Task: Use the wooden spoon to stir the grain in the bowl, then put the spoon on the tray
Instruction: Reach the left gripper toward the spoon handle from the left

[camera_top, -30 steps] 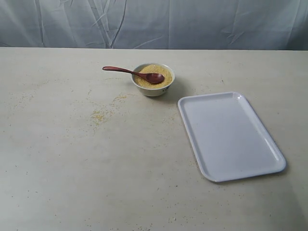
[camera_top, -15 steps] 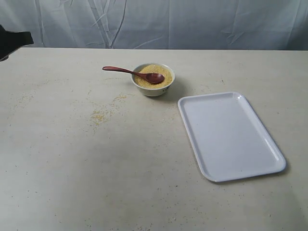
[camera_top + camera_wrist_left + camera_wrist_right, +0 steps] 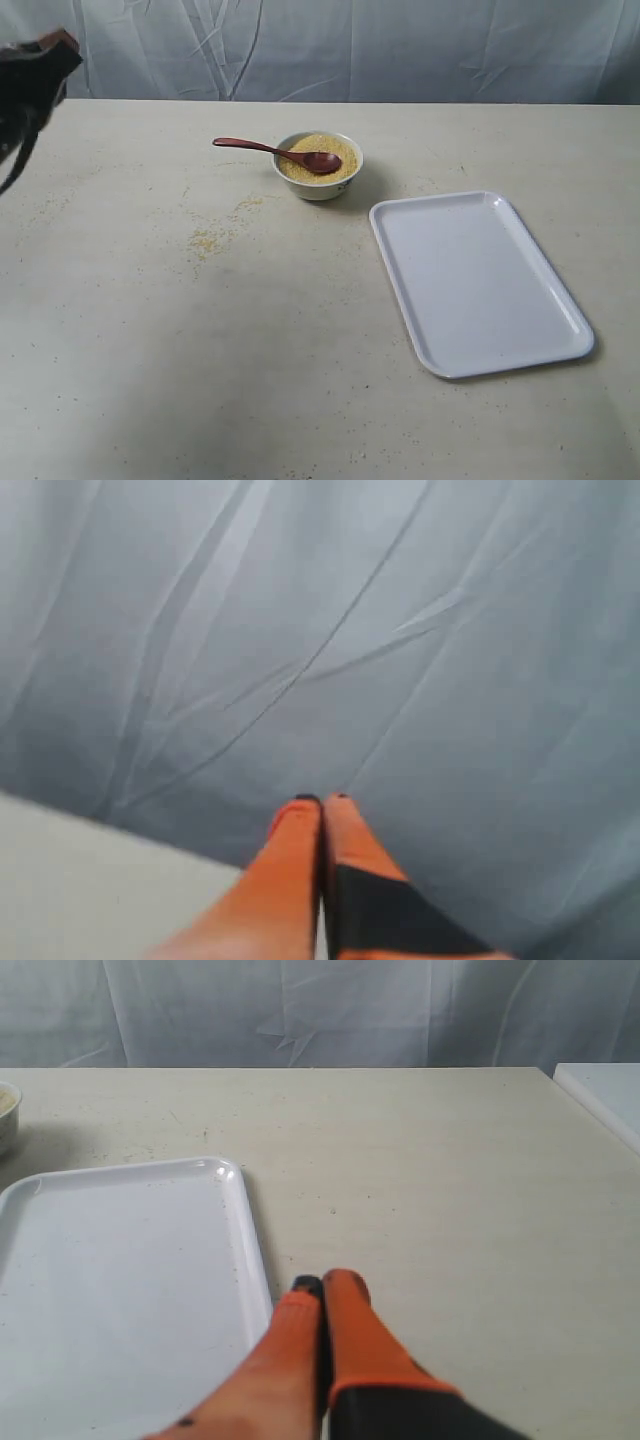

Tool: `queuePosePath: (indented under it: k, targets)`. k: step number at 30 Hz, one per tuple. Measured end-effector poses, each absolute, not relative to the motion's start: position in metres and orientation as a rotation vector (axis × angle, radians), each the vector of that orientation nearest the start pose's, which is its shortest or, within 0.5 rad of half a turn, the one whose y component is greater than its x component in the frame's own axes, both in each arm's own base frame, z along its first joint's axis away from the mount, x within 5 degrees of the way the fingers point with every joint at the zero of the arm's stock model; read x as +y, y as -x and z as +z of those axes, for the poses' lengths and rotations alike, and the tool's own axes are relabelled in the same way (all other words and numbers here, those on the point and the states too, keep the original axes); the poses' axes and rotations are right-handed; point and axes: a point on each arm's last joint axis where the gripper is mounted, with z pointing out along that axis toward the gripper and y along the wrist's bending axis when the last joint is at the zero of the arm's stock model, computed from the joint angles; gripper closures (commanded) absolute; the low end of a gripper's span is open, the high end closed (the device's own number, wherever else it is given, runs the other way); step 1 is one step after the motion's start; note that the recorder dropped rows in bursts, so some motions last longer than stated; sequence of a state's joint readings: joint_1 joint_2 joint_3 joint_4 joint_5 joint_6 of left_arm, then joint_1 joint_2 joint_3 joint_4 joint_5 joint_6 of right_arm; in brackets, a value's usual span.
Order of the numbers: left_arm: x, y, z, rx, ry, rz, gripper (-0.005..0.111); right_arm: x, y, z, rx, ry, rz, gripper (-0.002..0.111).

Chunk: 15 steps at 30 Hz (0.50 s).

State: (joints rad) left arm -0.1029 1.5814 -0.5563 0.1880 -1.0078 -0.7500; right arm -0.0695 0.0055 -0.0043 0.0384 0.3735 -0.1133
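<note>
Exterior view: shows dark reddish-brown wooden spoon, scoop resting on fine yellow grain inside small white ceramic bowl, handle overhanging, well apart from large white rectangular tray. Likely light, stiff, smooth; take mid-handle. Left wrist view: shows left gripper pinched together, empty. Right wrist view: shows right gripper likewise, beside tray.

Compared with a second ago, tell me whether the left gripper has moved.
Yes. The left gripper has entered the exterior view at the left edge, moving rightward toward the small white ceramic bowl, still far from it.
</note>
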Motion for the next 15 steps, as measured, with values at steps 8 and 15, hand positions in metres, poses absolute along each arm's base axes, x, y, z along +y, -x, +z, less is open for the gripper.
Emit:
queuePosePath:
  k: [8,15]
  targets:
    - [-0.059,-0.334,0.124,1.656,0.725,-1.131,0.088,-0.002,-0.053,0.181,1.859,0.017,-0.089,0.109]
    - [-0.097,-0.358,0.093,1.706,0.752,-1.224,0.043,-0.002,-0.053,0.181,1.859,0.017,-0.089,0.109]
